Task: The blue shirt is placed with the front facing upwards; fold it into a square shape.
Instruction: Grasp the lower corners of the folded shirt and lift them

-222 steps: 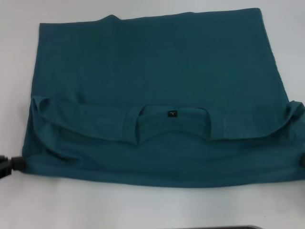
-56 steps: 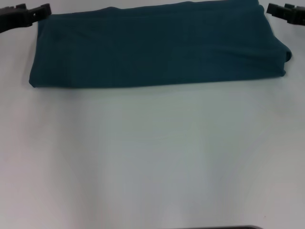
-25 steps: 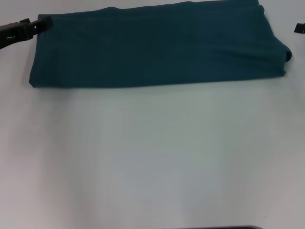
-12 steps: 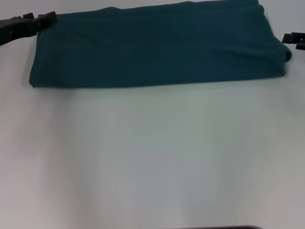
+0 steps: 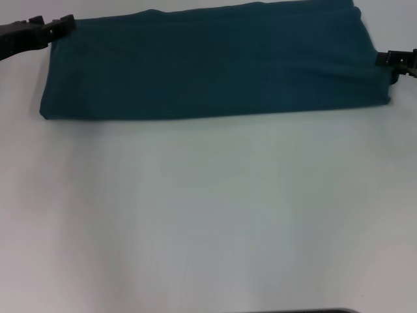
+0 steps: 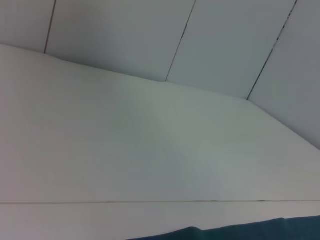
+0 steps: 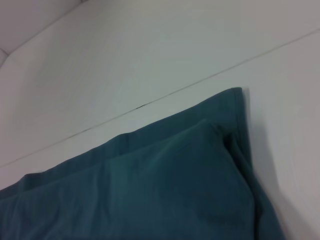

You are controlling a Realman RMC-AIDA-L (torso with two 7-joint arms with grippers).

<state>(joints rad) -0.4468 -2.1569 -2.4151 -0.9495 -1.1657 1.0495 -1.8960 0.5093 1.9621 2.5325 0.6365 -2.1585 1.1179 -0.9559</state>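
Observation:
The blue shirt [image 5: 208, 65] lies folded into a long flat band across the far side of the white table, plain teal side up, with no lettering or collar showing. My left gripper [image 5: 62, 26] sits at the shirt's far left corner. At the shirt's right end, near its near corner, is my right gripper [image 5: 388, 59]. The right wrist view looks down on a layered corner of the shirt [image 7: 165, 180]. Only a thin teal edge of the shirt [image 6: 235, 231] shows in the left wrist view.
The white table [image 5: 208, 215] stretches bare in front of the shirt. A seam in the table surface [image 7: 150, 102] runs behind the shirt. Wall panels [image 6: 165, 35] rise beyond the table's far edge. A dark strip [image 5: 306, 311] sits at the near edge.
The shirt went from a wide spread with the collar showing to a narrow band at the far side. In the last second the right gripper came in to the shirt's right end.

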